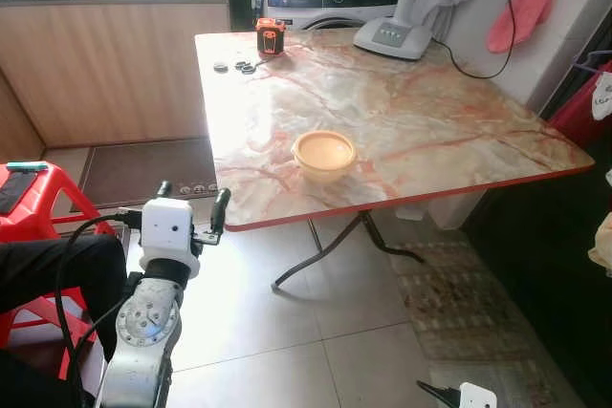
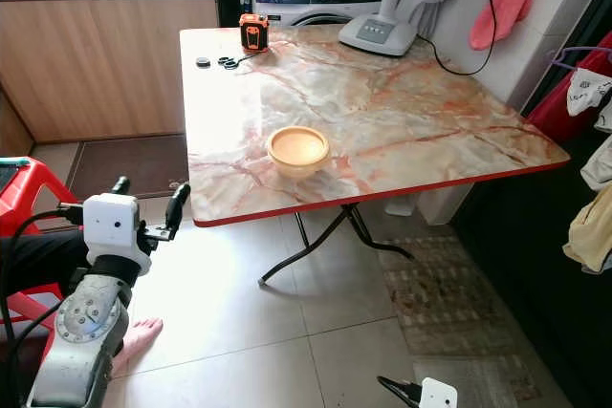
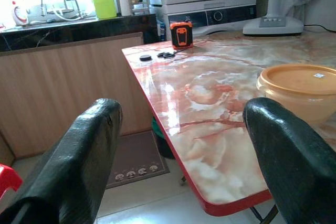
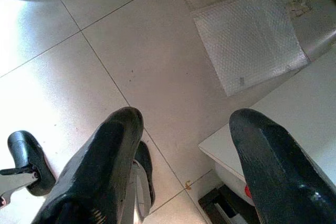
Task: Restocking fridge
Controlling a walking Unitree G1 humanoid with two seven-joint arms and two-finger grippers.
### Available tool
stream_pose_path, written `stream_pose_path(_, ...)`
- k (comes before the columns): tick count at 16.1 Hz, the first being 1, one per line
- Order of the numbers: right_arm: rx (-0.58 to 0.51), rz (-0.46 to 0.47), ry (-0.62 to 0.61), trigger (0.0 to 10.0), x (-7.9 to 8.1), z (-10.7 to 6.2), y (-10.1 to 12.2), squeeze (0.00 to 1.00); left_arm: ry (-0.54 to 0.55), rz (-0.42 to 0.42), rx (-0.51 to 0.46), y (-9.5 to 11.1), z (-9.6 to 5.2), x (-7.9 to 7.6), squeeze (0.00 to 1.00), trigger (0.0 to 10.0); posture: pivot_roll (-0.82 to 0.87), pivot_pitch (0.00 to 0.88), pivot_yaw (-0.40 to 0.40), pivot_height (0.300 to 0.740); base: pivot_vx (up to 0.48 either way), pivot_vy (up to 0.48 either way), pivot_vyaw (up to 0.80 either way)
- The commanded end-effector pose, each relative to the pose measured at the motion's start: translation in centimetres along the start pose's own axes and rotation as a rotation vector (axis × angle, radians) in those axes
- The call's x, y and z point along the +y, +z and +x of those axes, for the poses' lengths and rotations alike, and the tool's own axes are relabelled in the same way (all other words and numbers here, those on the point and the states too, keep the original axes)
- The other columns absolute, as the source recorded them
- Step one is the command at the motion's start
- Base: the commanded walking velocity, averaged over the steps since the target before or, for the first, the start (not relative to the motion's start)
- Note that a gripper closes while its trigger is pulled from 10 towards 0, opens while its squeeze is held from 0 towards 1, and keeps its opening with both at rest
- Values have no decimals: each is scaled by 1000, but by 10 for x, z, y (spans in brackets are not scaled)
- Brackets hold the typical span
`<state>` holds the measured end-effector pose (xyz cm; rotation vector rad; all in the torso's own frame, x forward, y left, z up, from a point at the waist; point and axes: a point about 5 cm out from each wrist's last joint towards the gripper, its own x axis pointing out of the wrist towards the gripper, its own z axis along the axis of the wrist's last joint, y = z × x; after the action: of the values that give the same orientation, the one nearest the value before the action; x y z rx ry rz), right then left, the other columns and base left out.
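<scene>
Bowl point(image 1: 324, 154) sits near the tabletop point(image 1: 430, 121) edge; the left tool point(image 1: 192, 206), open and empty, could knock it off.

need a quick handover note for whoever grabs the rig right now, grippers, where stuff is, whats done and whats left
Left gripper: raised beside the near left corner of the marble-pattern folding table, fingers open, holding nothing.
Right gripper: hanging low over the tiled floor, fingers open, holding nothing.
Job's things: a round yellow plastic lidded bowl sits near the table's front edge, lid on. An orange and black tape measure and a white fan base stand at the far side.
Done or left: no fridge is in these views, so progress cannot be judged; the bowl is on the table and in neither gripper.
</scene>
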<state>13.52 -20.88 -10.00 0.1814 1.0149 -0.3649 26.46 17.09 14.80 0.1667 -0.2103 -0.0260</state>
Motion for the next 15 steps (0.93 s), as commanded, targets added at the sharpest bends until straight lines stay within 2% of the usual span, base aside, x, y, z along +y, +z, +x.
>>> stream_pose_path(1,-14,4,-8,10000,-5,0,2,0,-10,-12,-7,4,-1,-2,0,10000,18,0,-89,740,0,0,0)
stream_pose_path(7,-21,10,-9,10000,-4,0,4,0,-6,-15,1,3,-1,-2,0,10000,13,0,-89,740,0,0,0)
stream_pose_path(15,-29,14,-7,10000,-3,1,7,0,-13,-23,0,4,0,-4,0,10000,10,5,-89,740,262,0,0)
